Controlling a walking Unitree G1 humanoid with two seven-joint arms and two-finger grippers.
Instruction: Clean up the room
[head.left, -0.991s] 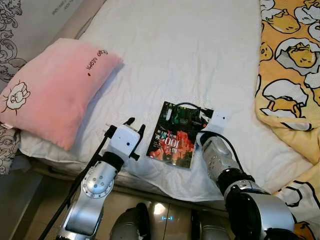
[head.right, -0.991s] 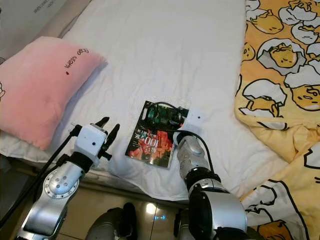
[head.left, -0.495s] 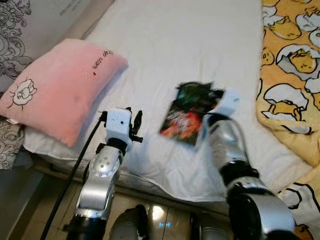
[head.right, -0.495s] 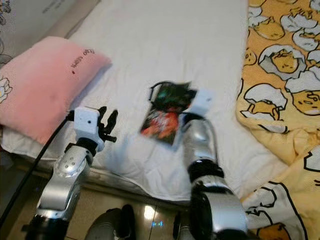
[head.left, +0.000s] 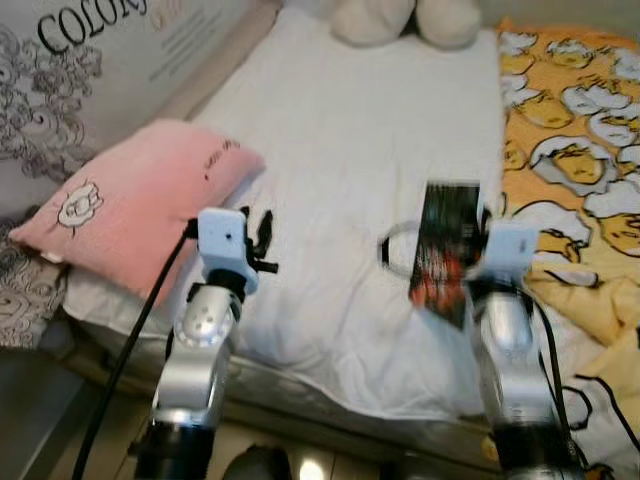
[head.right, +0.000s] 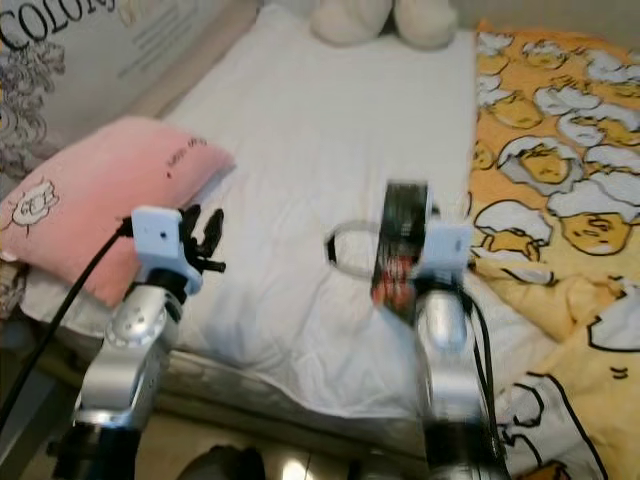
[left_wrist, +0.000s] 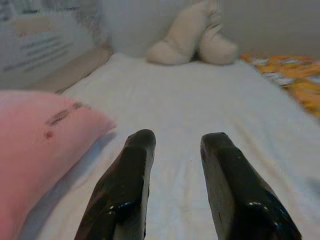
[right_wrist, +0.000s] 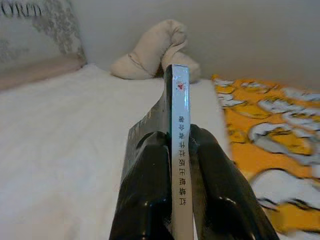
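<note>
My right gripper (right_wrist: 175, 150) is shut on a dark book (head.left: 443, 250) with red and green cover art, held lifted on edge above the white bed (head.left: 350, 130). In the right wrist view the book's pale spine (right_wrist: 180, 150) stands clamped between the two black fingers (right_wrist: 142, 195). My left gripper (head.left: 258, 240) hovers open over the bed near the pink pillow (head.left: 130, 215), with nothing between its fingers (left_wrist: 125, 190). A black cable loops beside the book.
A yellow cartoon-print blanket (head.left: 570, 150) covers the bed's right side. A cream plush toy (head.left: 390, 20) lies at the far end. A patterned wall panel (head.left: 90, 60) with lettering runs along the left. Bare floor shows below the bed's near edge.
The right gripper has lifted the book off the bed and turned it on edge. The left gripper has risen a little. The camera view has tilted up, showing more of the bed's far end.
</note>
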